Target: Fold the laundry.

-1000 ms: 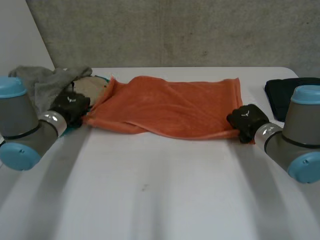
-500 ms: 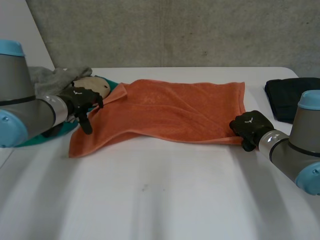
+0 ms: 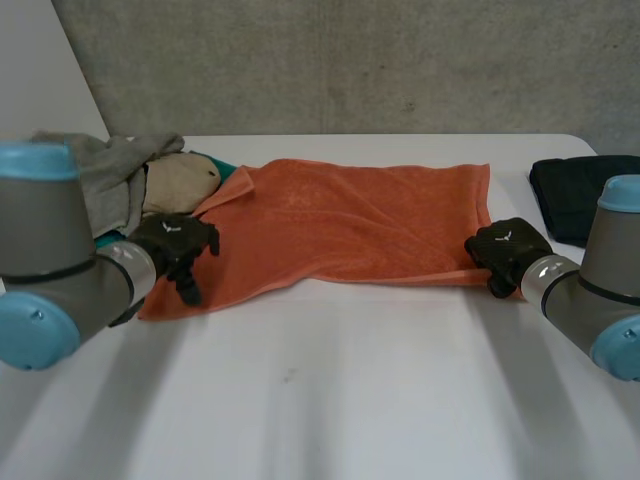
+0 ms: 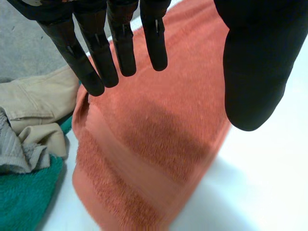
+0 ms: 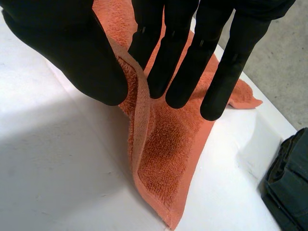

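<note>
So, the towel (image 3: 360, 220) lies spread across the far half of the table (image 3: 330, 400), long side running left to right, with a hand at each near corner. That makes sense for a fold: grab both near corners and the whole near edge can go over to the far edge in one go.

The right hand (image 3: 508, 250) has its end sorted. In its wrist view the thumb (image 5: 77, 53) and straight fingers pinch the towel's near-right edge. The cloth stands up in a little ridge between them, and the corner lies on the table just below.

The left hand (image 3: 175, 245) isn't there yet. It hovers over the near-left corner with its fingers (image 4: 122, 43) straight and the thumb spread wide, so it's released and holding nothing. I can't tell whether the fingertips touch the cloth. My guess is the wide spread is there so it can come down and pinch that corner.

Right beside the towel's left end is a pile: a grey cloth (image 3: 105, 170), a beige cloth (image 3: 178, 182) and a teal cloth (image 3: 226, 168), probably next in line. A dark cloth (image 3: 565, 190) sits apart at the right, kept out of the way. I'd call this the grasping stage, fold not begun.
</note>
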